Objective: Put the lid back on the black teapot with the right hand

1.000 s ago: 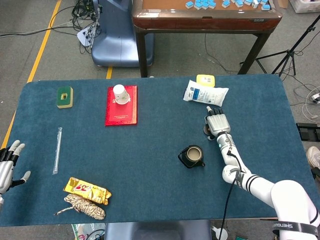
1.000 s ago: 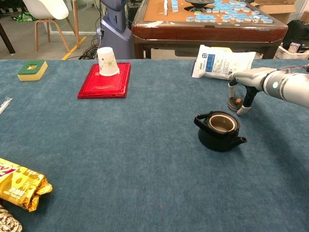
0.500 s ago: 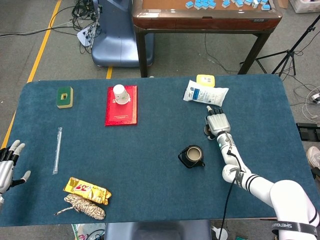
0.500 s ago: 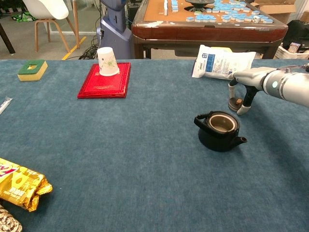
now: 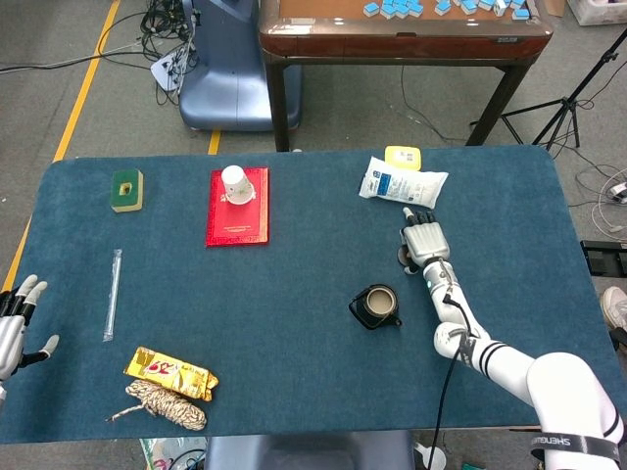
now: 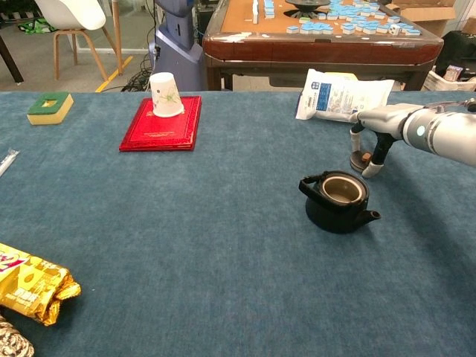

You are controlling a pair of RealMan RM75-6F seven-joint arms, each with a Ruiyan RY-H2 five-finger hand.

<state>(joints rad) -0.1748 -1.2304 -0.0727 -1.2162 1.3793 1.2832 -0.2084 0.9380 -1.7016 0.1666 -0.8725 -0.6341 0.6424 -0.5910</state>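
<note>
The right robot hand point(image 6: 370, 141) is down over the lid point(image 6: 363, 158), fingers point(image 6: 355, 134) arched around it with tips at the table point(image 6: 223, 238); whether they actually grip the lid can't be told from either view. The lid sits on the cloth just behind the teapot point(image 6: 338, 201), close but apart from it. The teapot stands open, rim bare, spout toward the robot's right in the chest view.

Behind the hand lies a white pouch point(image 5: 402, 183) with a yellow pad point(image 5: 403, 155) touching its far edge. Over on the left, a paper cup point(image 6: 166, 94) stands upside down on a red book point(image 6: 163, 123), and a green sponge point(image 5: 126, 190) sits near the far corner. A clear tube point(image 5: 114, 293) lies lengthwise, with a gold packet point(image 5: 169, 372) and a rope bundle point(image 5: 167, 403) near the front edge.

The left robot hand point(image 5: 14, 328) hangs at the table's left edge, fingers spread, holding nothing.
</note>
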